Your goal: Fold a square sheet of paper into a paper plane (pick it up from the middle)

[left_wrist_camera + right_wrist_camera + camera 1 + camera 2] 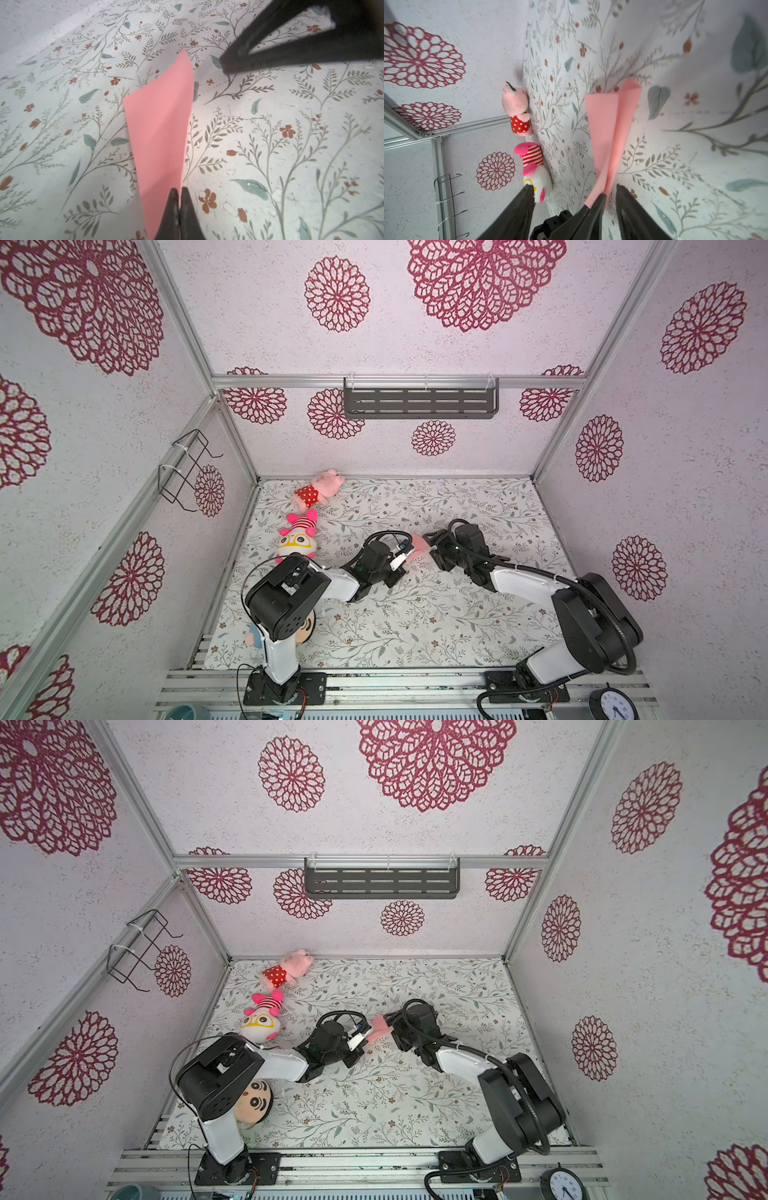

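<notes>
Pinching the paper plane (160, 128) tight in my left gripper (179, 209), mid-frame above the floral surface (415, 614); my right gripper (574, 194) stands spread beside its tail.

The middle of the leaf-printed table mat (436, 614) was taken up by both black grippers, meeting at a folded pink paper plane (419, 546). Three plush toys (300, 531) were lined along the left edge; the far right was left open.
</notes>
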### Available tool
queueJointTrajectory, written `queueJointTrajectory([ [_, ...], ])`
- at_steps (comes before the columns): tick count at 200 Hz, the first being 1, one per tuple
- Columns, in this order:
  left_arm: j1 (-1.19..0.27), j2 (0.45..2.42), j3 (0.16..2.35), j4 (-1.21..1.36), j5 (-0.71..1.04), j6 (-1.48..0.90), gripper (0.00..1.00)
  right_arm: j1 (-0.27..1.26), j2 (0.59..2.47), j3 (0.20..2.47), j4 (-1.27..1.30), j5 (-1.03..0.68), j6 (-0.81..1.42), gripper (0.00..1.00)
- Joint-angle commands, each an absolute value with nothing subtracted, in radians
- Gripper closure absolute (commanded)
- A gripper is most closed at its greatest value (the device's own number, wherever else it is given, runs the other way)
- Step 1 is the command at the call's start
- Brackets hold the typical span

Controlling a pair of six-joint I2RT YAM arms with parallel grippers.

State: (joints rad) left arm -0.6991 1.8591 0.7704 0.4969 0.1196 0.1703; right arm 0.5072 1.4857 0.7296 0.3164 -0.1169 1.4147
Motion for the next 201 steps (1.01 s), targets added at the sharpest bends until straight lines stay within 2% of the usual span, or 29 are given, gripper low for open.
queueJointTrajectory([
  [1,-0.685,1.878,0.798,0.452,0.215,0.112,1.0,0.491,1.417,0.705,0.23,-0.01,1.295,0.34],
  [30,-0.66,1.872,0.83,0.402,0.278,0.008,1.0,0.489,1.368,0.69,0.222,0.009,1.153,0.34],
  [63,-0.628,1.868,0.874,0.34,0.357,-0.135,1.0,0.488,1.359,0.626,0.344,-0.044,1.018,0.34],
  [113,-0.584,1.894,0.95,0.252,0.497,-0.311,1.0,0.488,1.442,0.585,0.61,-0.235,0.857,0.39],
  [153,-0.572,1.93,1.002,0.199,0.568,-0.404,1.0,0.488,1.55,0.586,0.806,-0.348,0.862,0.44],
  [201,-0.57,1.954,1.036,0.142,0.582,-0.432,1.0,0.488,1.647,0.599,0.883,-0.415,0.881,0.47],
])
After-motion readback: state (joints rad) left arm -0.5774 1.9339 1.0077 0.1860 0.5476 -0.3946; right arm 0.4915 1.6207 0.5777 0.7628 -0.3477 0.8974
